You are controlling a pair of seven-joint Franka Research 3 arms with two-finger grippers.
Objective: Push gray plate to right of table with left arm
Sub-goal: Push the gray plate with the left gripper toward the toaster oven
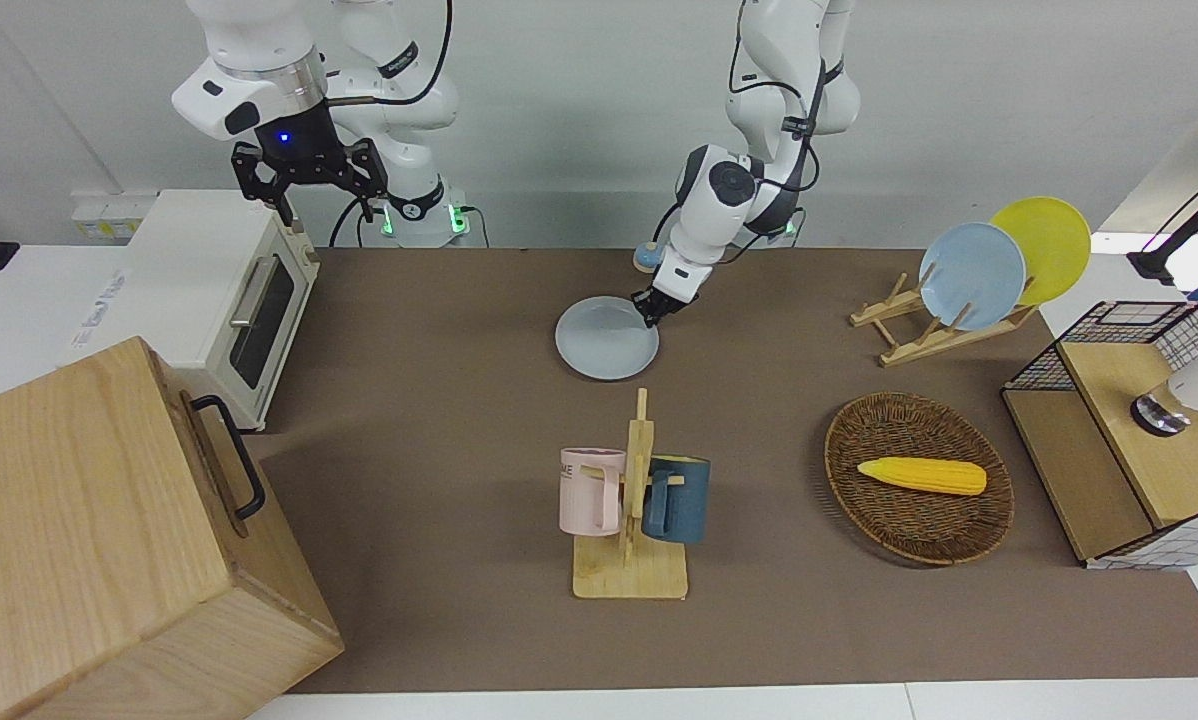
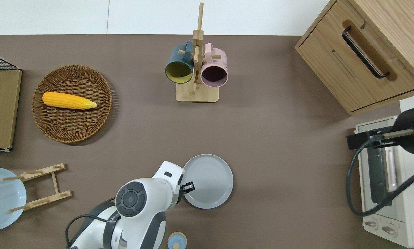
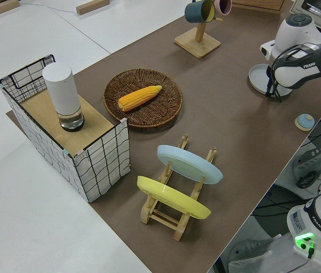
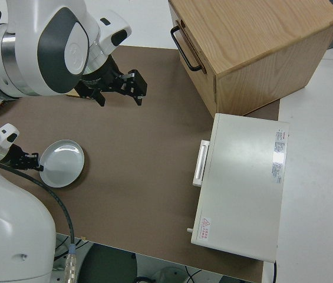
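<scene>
The left end effector (image 2: 189, 186) touches the gray plate (image 2: 208, 181) at its nine o'clock rim, finger state unclear. The plate sits mid-counter (image 2: 279, 145), near the robots. Next: push toward three o'clock, overhead.

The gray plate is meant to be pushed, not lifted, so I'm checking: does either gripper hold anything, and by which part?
Nothing is visibly held. The left gripper is down at the gray plate's rim, at the left arm's end; a pinch cannot be told. The right arm is parked.

Pale gray plate (image 1: 606, 339) lies flat on the table (image 1: 439, 420).
</scene>
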